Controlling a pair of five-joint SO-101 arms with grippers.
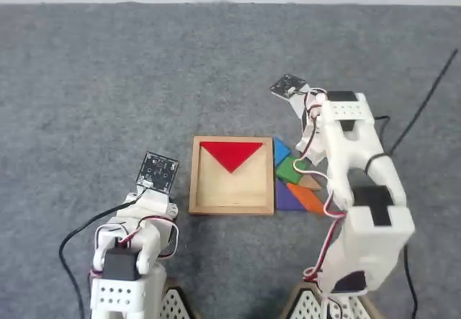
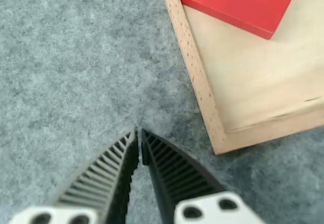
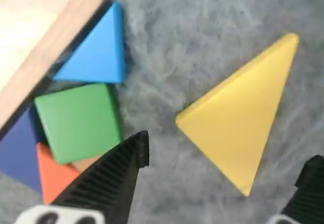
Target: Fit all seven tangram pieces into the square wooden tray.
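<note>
A grey carpeted table [image 1: 108,81] carries the square wooden tray [image 1: 194,178] near its middle, with the two arms coming in from the near edge. A red triangle [image 1: 230,153] lies inside the tray, its long side against the far rim and its point toward the centre; the remaining floor of the tray is bare wood. Just beside the tray's right rim sits a cluster of pieces: a blue triangle [image 3: 96,57], a green square [image 3: 78,120] next to it, then a dark blue piece [image 3: 17,148], an orange piece [image 3: 53,176] and a tan piece [image 1: 311,182]. A yellow triangle [image 3: 243,118] lies flat on the carpet, a little apart from that cluster. The right gripper [image 3: 228,153] is spread wide above it, one finger on each side, neither clearly touching it. The left gripper [image 2: 139,133] is closed, fingertips almost together with nothing between them, over bare carpet near the tray's left near corner.
</note>
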